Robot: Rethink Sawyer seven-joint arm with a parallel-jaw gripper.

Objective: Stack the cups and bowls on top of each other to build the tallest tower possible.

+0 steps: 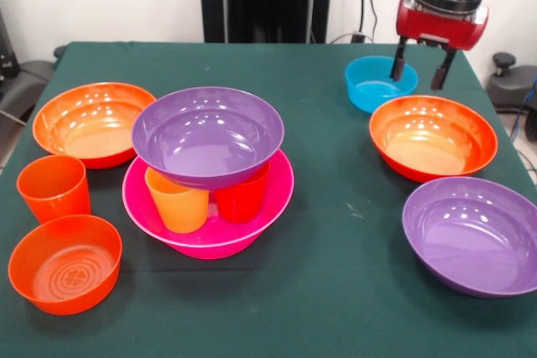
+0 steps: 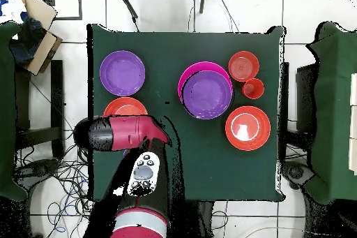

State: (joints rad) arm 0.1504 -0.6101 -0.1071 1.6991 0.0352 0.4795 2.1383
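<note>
Front view: tower well begun

Tower (image 1: 210,207) left of tabletop (image 1: 336,274) centre: pink bowl (image 1: 252,228) holding two cups (image 1: 179,201), capped by purple bowl (image 1: 208,134). Loose nearby: red cup (image 1: 54,186), small orange bowl (image 1: 65,262), wide orange bowl (image 1: 91,121). Apart, right: blue bowl (image 1: 377,83), orange bowl (image 1: 433,136), purple bowl (image 1: 474,233). Tool (image 1: 421,63) spread, empty, above right-hand orange bowl's back edge. Six pieces left, seemingly.

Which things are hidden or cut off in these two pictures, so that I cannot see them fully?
- Small blue bowl: missing in the overhead view, covered by the arm.
- Wide orange bowl beside it: its near part lies under the arm in the overhead view.
- Two cups in the pink bowl: hidden overhead by the purple bowl resting on them.
- Gripper: not visible overhead.
</note>
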